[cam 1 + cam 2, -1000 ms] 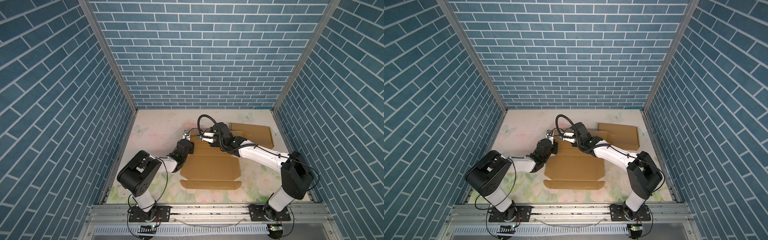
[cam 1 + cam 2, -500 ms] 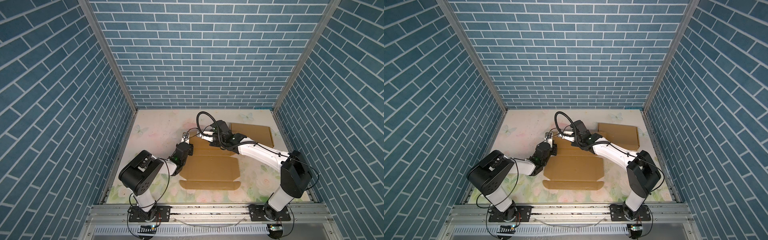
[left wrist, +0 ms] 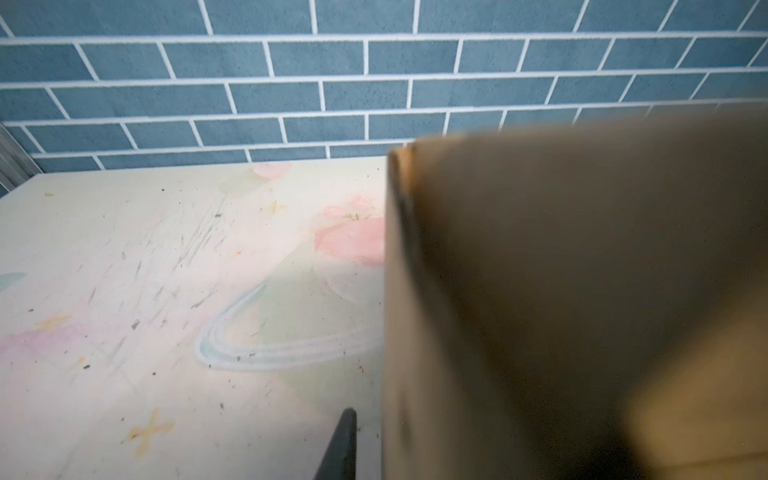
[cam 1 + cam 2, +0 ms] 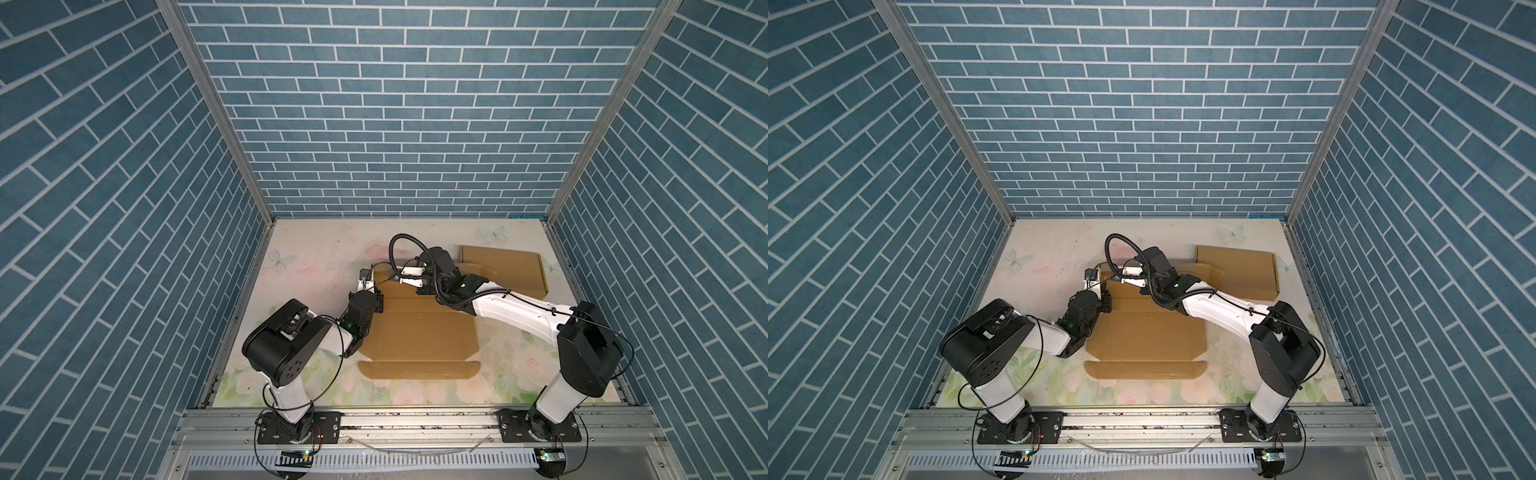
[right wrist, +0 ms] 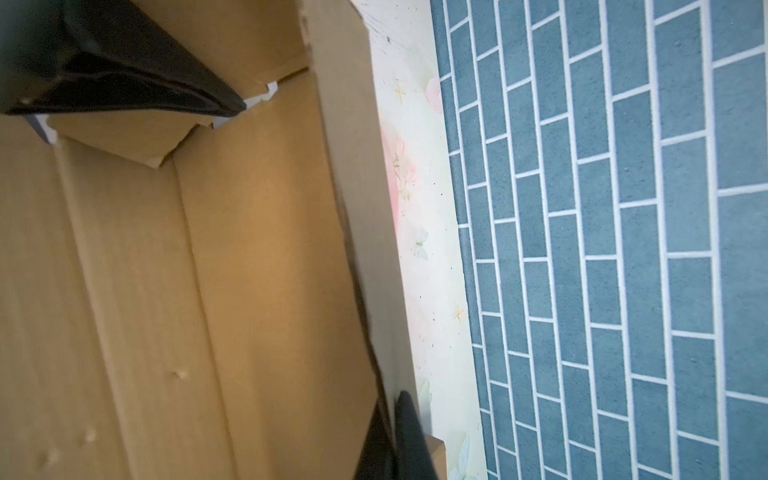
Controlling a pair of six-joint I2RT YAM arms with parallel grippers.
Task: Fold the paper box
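At the far-left corner of the box (image 4: 419,332) on the desk (image 4: 316,266), the right end effector (image 4: 397,279) clamps the raised flap (image 5: 353,145). The left end effector (image 4: 366,277) is slightly open. A slipping pinch could let the flap spring flat.

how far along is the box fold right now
Early. Done: the far flap of the paper box stands up. In hand: the right gripper pinches that flap. To do: the rest, including the near flap, lies flat on the table.
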